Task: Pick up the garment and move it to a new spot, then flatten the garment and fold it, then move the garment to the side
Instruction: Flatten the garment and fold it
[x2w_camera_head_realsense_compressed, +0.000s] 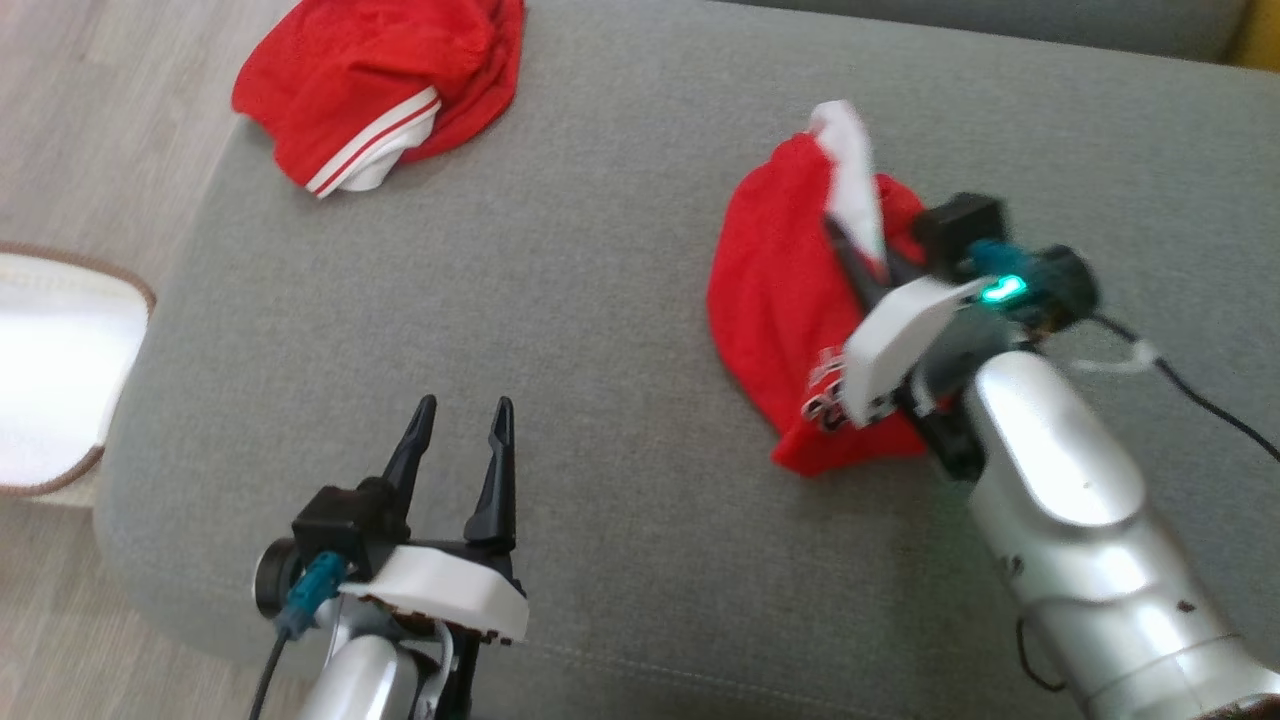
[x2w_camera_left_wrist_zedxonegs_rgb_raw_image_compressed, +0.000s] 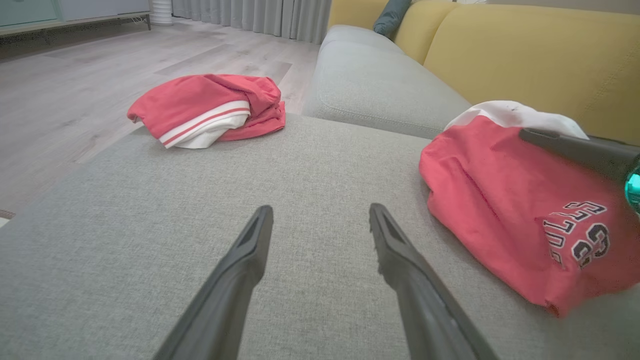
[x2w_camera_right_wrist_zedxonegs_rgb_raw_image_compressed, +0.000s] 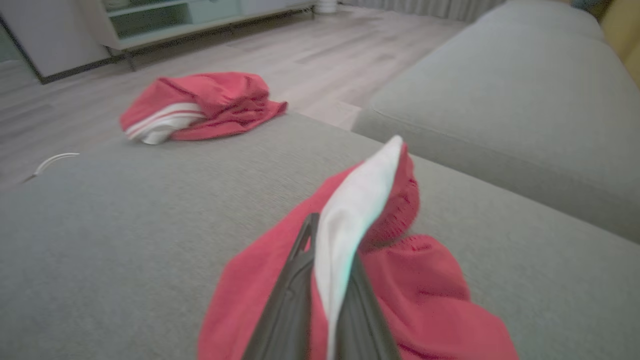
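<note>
Right gripper (x2w_camera_right_wrist_zedxonegs_rgb_raw_image_compressed: 327, 257) pinched garment (x2w_camera_head_realsense_compressed: 770, 300) by its white hem; left gripper (x2w_camera_head_realsense_compressed: 465, 420) spread, idle over sofa (x2w_camera_head_realsense_compressed: 600, 250). Only grab looked done; move, flatten, fold, set-aside remained.

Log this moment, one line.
step: pick up | right fingers: shut on red jersey | left fingers: open, empty | other red garment: corner of sofa

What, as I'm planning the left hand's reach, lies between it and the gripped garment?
Bare grey cushion separates the left hand and the garment, seen in the head and left wrist views.
</note>
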